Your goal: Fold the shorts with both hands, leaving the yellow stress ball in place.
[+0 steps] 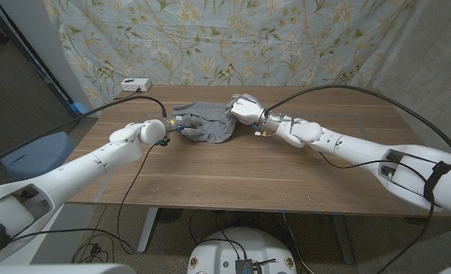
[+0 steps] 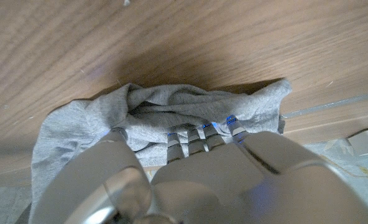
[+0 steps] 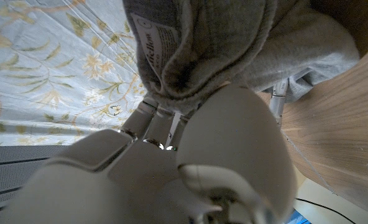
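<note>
At the far middle of the wooden table (image 1: 233, 171), the left hand (image 1: 181, 123) has its fingers buried in the grey shorts (image 1: 209, 125), pinning them, so the right hand (image 1: 243, 109), gripping the lifted right edge, can fold it over.

soft even indoor light; wrist views blur close up, dim shadows.

Floral curtain (image 1: 233, 38) behind wooden table (image 1: 241, 175) — grey carpet (image 1: 134, 228)
</note>
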Controlling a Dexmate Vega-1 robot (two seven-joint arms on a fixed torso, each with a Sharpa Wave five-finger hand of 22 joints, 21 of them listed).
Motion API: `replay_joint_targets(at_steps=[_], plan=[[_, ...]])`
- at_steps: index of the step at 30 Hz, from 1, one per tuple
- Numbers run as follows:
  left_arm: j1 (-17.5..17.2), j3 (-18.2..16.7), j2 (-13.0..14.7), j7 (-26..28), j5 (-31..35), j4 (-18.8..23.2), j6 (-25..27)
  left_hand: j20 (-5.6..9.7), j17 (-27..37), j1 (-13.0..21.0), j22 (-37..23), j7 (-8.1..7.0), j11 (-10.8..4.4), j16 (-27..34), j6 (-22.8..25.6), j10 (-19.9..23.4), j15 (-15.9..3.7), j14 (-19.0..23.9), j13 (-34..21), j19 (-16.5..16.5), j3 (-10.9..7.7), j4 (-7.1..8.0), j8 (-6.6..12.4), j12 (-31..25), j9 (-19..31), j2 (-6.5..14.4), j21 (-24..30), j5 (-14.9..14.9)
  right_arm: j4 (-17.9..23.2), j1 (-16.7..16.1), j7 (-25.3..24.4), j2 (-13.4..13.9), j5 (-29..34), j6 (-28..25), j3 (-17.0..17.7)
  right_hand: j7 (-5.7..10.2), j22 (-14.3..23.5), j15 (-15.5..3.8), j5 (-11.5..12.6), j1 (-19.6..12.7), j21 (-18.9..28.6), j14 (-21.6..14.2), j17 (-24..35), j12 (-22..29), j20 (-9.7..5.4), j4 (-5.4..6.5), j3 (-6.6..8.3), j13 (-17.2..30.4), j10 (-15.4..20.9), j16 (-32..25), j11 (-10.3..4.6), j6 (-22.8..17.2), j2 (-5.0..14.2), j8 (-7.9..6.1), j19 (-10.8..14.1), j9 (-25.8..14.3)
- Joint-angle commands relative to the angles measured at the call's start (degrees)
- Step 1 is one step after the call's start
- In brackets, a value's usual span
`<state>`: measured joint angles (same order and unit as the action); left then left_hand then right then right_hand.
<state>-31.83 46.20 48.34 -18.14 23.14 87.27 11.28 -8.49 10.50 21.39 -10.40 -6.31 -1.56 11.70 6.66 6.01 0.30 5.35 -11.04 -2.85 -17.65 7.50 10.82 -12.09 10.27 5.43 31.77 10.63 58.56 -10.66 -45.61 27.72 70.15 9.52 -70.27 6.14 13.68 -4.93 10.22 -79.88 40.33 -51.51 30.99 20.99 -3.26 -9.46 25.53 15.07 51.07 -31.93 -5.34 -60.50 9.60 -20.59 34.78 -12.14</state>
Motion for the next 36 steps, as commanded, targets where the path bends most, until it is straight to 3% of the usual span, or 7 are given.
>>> replay_joint_targets(at_steps=[1, 12, 18, 27, 36], plan=[[-0.8, 0.1, 0.0, -0.8, 0.2, 0.6, -0.4, -1.59, 0.2, -0.7, -0.5, -0.08, 0.01, 0.0, 0.4, 0.6, 0.15, 1.0, -0.3, 2.7, 0.37, -0.11, 0.19, -0.4, 0.1, -0.1, 0.4, 0.6, -13.3, 8.8, -5.7, -8.3, 0.4, 1.9, -6.4, 0.13, 0.1, -8.69, -0.3, -0.9, 0.7, -2.1, 0.1, -0.3, -8.84, 0.05, -0.21, 0.1, 0.4, 0.4, -0.06, -0.5, 0.08, -0.24, -0.1, -0.3], [-1.6, -0.3, 0.1, -0.2, -0.4, 0.6, -0.3, -1.60, 0.1, -1.0, -0.5, 0.05, 0.02, -0.1, 0.5, 0.5, 0.16, 1.0, -0.3, 2.7, 0.53, -0.15, 0.16, -0.3, 0.1, -0.2, 0.3, 0.7, -29.1, 15.9, -12.0, -18.5, -1.7, 3.6, -15.0, 0.14, 0.2, -8.69, -0.3, -1.2, 1.5, -2.1, 0.4, -0.5, -8.82, 0.13, -0.40, 0.2, 0.4, 0.7, -0.07, -0.5, 0.05, -0.13, -0.5, -0.4], [-1.9, -0.6, 0.0, 0.2, -0.8, 0.4, -0.4, -1.66, 0.1, -1.2, -0.5, 0.02, 0.11, -0.1, 0.5, 0.5, 0.15, 0.9, -0.3, 2.8, 0.62, -0.21, 0.13, -0.3, 0.1, -0.3, 0.2, 0.7, -36.3, 18.2, -12.6, -23.6, -4.3, 3.6, -19.0, 0.18, 0.2, -8.69, -0.3, -1.3, 1.8, -2.2, 0.5, -0.6, -8.81, 0.16, -0.50, 0.3, 0.4, 0.7, -0.26, -0.5, 0.05, -0.07, -0.6, -0.4], [-2.0, -0.7, -0.3, 0.9, -1.3, -0.5, -0.7, -1.64, 0.1, -1.4, -0.5, 0.00, -0.08, -0.2, 0.4, 0.6, 0.16, 0.9, -0.3, 2.8, 0.71, -0.32, 0.06, -0.3, 0.1, -0.3, 0.0, 0.8, -38.5, 20.4, -5.2, -27.5, -7.2, 1.4, -23.2, 0.25, 0.2, -8.69, -0.4, -1.5, 2.4, -2.3, 0.7, -0.7, -8.81, 0.20, -0.66, 0.4, 0.5, 0.9, -0.30, -0.6, 0.00, -0.04, -0.9, -0.5], [-1.8, -0.6, -0.7, 1.3, -2.0, -2.1, -1.2, -1.66, 0.1, -1.5, -0.5, 0.06, -0.04, -0.3, 0.4, 0.6, 0.20, 0.9, -0.2, 2.8, 0.75, -0.43, 0.03, -0.2, 0.1, -0.3, -0.1, 0.9, -38.8, 21.9, 3.0, -30.5, -8.3, -0.7, -24.7, 0.34, 0.2, -8.68, -0.4, -1.7, 3.0, -2.3, 0.9, -0.9, -8.82, 0.28, -0.81, 0.5, 0.5, 1.1, -0.30, -0.6, 0.01, 0.05, -1.2, -0.5]])
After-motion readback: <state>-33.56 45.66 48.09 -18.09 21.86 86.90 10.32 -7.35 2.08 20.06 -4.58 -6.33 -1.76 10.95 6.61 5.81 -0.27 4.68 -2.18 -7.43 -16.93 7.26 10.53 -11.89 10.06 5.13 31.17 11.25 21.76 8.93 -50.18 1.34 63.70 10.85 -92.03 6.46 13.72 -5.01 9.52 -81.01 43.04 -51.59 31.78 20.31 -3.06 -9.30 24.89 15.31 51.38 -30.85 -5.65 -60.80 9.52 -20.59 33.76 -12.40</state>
